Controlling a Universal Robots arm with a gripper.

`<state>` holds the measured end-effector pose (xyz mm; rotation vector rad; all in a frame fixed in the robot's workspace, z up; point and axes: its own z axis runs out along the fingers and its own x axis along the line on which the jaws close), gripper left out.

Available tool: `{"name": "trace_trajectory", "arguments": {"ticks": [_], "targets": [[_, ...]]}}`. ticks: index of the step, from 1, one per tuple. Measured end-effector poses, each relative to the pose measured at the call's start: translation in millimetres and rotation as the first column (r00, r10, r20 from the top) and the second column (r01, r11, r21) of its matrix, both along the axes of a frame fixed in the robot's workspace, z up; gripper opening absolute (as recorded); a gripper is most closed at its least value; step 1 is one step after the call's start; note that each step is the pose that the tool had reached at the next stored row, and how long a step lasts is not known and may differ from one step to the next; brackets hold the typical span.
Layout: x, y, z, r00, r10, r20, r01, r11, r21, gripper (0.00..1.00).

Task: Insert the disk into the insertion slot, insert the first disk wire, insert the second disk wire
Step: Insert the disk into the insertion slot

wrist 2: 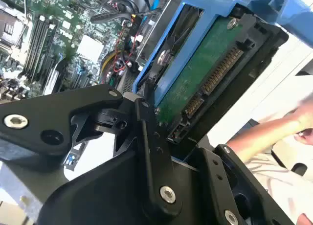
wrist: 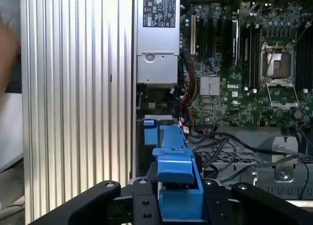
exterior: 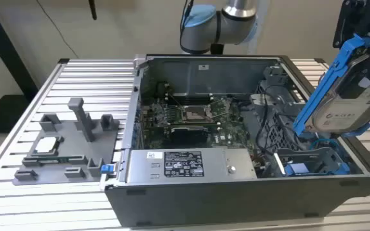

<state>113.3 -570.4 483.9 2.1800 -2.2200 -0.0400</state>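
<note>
Pinching the disk (exterior: pixel 349 108) by its blue frame, the gripper (wrist: pixel 179 200) is holding it tilted at the right edge of the exterior view, long axis slanting down toward the insertion slot (exterior: pixel 320 156) lying just below, in that frame's lower right.

There is one open computer case (exterior: pixel 236 202), with one motherboard (exterior: pixel 191 115), one power supply (exterior: pixel 185 166) and one drive cage (exterior: pixel 286 156). There is one disk (exterior: pixel 346 103), and two blue carriers: its own and another carrier (exterior: pixel 304 168) in the cage. There is one grey fixture (exterior: pixel 69 149), one processor chip (exterior: pixel 46 144) and one person's forearm (wrist 2: pixel 274 132).
</note>
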Motion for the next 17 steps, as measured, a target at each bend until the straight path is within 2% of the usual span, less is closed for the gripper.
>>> {"name": "trace_trajectory", "arguments": {"ticks": [9, 17], "targets": [[0.0, 0.0, -1.0, 1.0000, 0.000, 0.0000, 0.000, 1.0000, 0.0000, 0.00], [0.0, -0.1, -8.0, 1.0000, 0.000, 0.0012, 0.000, 1.0000, 0.0000, 0.00]]}}
